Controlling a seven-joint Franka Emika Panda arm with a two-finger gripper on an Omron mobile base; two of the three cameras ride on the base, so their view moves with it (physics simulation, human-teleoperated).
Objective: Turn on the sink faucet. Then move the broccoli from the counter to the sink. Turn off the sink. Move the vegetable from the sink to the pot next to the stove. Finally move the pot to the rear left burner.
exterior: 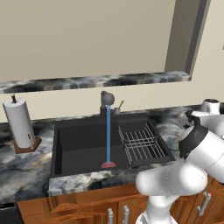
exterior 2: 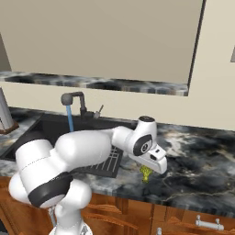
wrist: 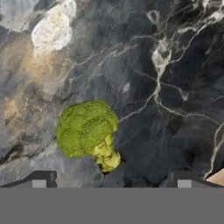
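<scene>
Tool (wrist: 112, 179) fingers stand wide apart and grip nothing; in the hand view the two dark tips sit at either side of the lower edge, with the broccoli (wrist: 89, 131) lying between and just beyond them on the dark marbled tabletop (wrist: 175, 87). Its green crown points up-left in that view and its pale stalk points toward the tips. In the right base view the white hand hangs low over the tabletop to the right of the sink, and a bit of the broccoli (exterior 2: 146, 173) shows just under it, close to the front edge.

Water runs in a thin blue stream (exterior: 108, 133) from the faucet (exterior: 107, 101) down into the black sink (exterior: 78, 146), ending in a reddish spot on the basin floor. A wire rack (exterior: 141, 142) lies in the right part of the basin. On the tabletop left of the sink a paper towel roll (exterior: 19, 123) stands upright on its wooden holder.
</scene>
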